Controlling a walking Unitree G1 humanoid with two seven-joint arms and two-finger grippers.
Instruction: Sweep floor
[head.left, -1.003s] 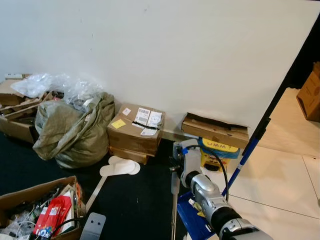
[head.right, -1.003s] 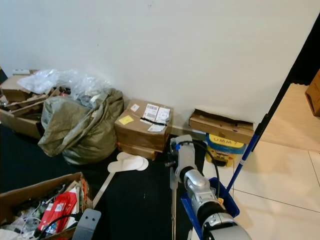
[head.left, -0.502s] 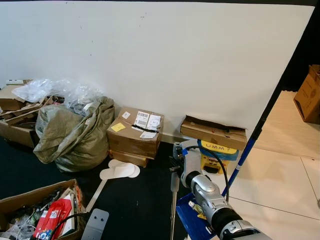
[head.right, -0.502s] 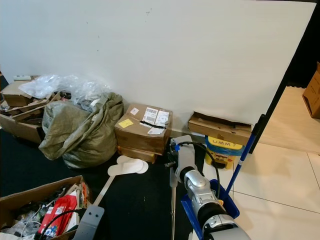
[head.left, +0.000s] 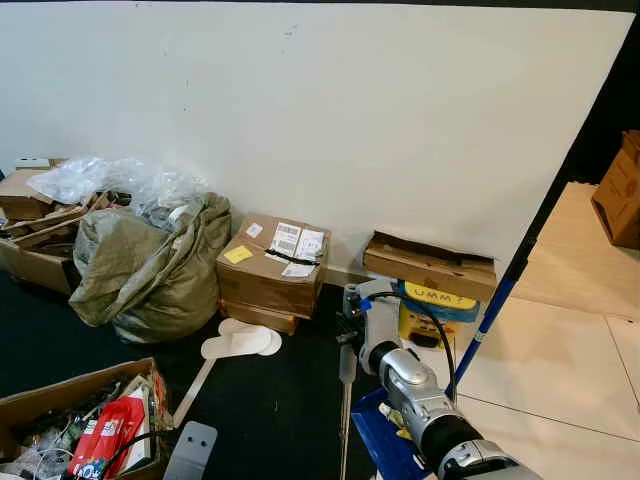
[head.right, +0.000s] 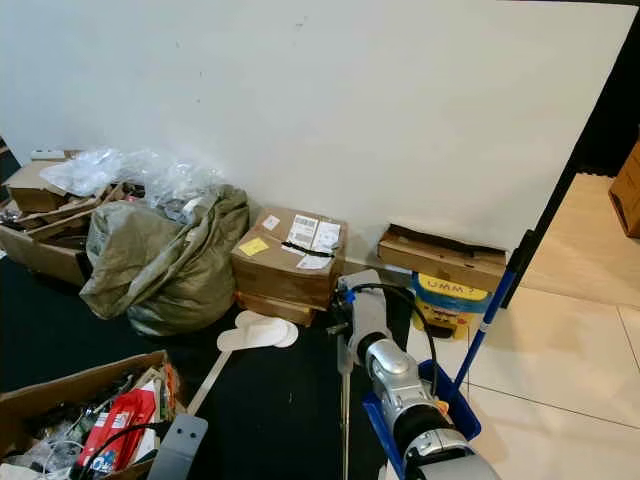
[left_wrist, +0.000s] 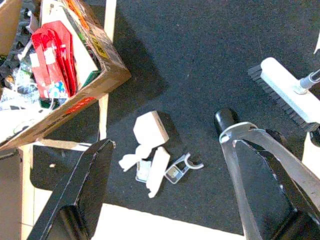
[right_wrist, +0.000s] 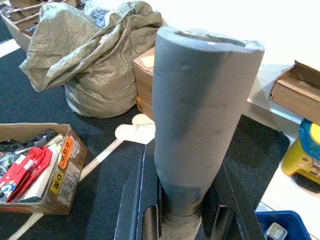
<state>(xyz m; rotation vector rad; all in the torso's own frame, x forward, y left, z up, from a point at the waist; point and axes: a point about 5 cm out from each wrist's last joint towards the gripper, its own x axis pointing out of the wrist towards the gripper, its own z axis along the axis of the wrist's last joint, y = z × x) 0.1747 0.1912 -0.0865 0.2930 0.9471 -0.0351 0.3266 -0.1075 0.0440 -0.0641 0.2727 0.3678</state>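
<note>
I am clamping my right jaws (right_wrist: 182, 220) on the broom handle (right_wrist: 202, 120), upright over the black floor (head.left: 270, 400). It looks light and stiff, best held high on its padded end. My left jaws (left_wrist: 165, 190) are gaping wide above white scraps (left_wrist: 152, 150).

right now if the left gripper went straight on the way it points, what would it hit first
Most likely the white scraps on the dark mat: they lie between the open fingers of the left gripper, short of the brush. Depth is unclear.
</note>
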